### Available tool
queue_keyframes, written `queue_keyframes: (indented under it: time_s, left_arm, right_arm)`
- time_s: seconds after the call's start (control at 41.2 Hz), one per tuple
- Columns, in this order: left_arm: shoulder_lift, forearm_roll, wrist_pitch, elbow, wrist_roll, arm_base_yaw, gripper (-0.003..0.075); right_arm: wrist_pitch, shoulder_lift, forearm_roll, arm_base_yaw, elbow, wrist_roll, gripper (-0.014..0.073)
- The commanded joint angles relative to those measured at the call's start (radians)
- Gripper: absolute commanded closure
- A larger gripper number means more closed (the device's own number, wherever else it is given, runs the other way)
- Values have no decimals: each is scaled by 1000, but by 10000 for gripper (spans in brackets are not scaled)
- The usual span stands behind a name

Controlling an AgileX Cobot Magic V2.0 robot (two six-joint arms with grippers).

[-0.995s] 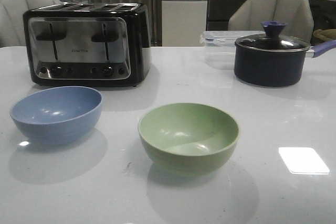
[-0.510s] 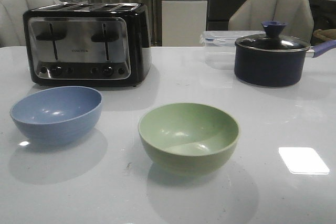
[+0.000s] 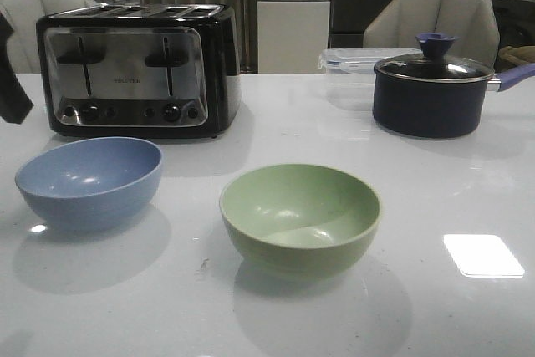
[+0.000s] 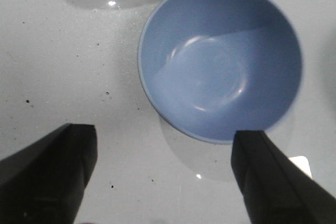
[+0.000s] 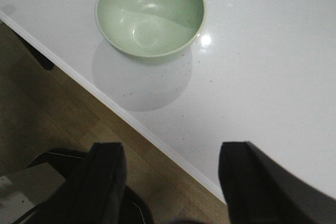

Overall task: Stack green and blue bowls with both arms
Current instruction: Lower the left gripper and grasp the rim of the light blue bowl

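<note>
The dusty blue bowl [image 3: 88,181] stands upright and empty at the front left of the white table. The pale green bowl [image 3: 299,216] stands upright and empty near the middle front. A dark part of my left arm [image 3: 12,73] shows at the left edge of the front view. In the left wrist view my left gripper [image 4: 163,148] is open and empty above the table, just short of the blue bowl [image 4: 220,61]. In the right wrist view my right gripper [image 5: 170,156] is open and empty over the table's front edge, well back from the green bowl [image 5: 149,11].
A black and chrome toaster [image 3: 138,68] stands behind the blue bowl. A dark navy lidded pot [image 3: 433,94] and a clear plastic box [image 3: 351,68] stand at the back right. The table's front edge [image 5: 131,119] and the wooden floor [image 5: 47,103] show under the right gripper.
A dark part of my left arm has come into the front view at the left edge. The two bowls have not moved.
</note>
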Motion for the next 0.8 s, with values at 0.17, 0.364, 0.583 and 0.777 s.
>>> queue_keyframes:
  time_s: [0.17, 0.364, 0.583, 0.777]
  left_arm:
    - [199, -18, -32, -136, -11, 5, 160]
    - [294, -18, -49, -183, -11, 5, 161]
    - [343, -11, -82, -185, -11, 5, 253]
    - [345, -3, -105, -185, -11, 5, 442]
  right_arm:
    - [-61, -1, -1, 0, -23, 2, 95]
    - [-61, -1, -1, 0, -23, 2, 95]
    - [-61, -1, -1, 0, -23, 2, 95]
    - [-61, -1, -1, 0, -23, 2, 95]
